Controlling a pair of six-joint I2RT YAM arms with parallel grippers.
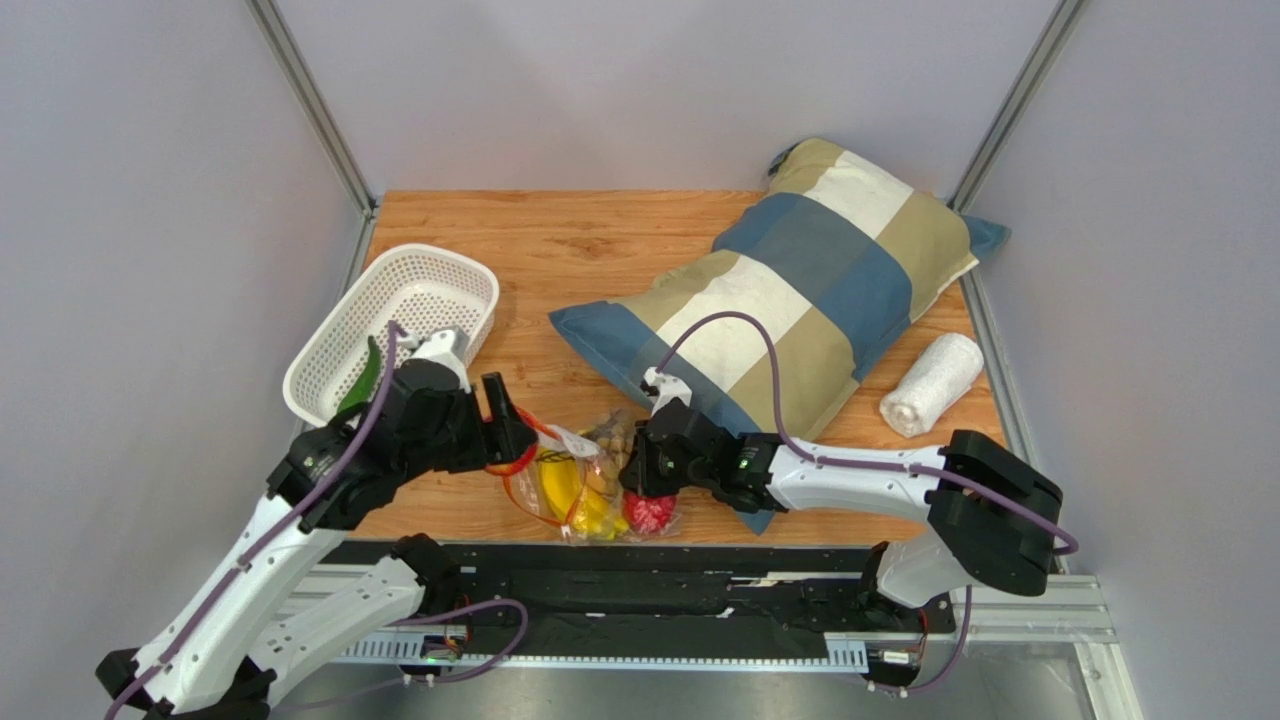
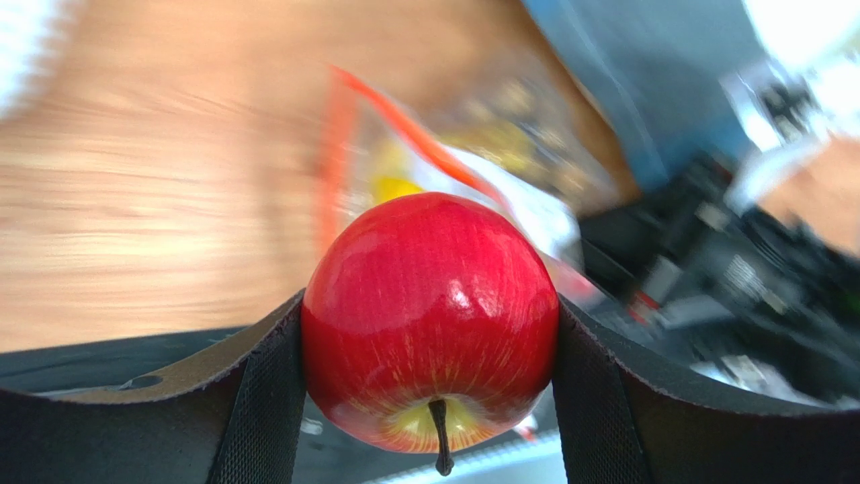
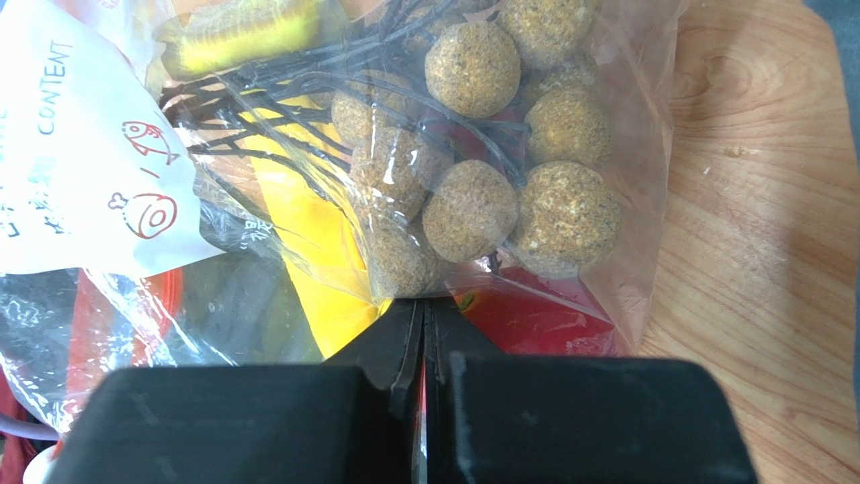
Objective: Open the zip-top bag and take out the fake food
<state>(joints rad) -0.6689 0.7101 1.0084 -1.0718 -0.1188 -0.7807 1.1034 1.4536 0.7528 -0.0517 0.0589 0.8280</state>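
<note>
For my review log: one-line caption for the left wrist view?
Left tool grips a red apple, the zip-top bag blurred behind it.

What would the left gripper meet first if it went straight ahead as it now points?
Probably the zip-top bag: its orange-red mouth lies just past the red apple in the left gripper. Blur leaves the depth unclear.

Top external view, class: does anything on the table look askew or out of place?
The white mesh basket looks askew: it sits tilted at the table's left edge, one corner apparently overhanging it. Nothing looks spilled.
</note>
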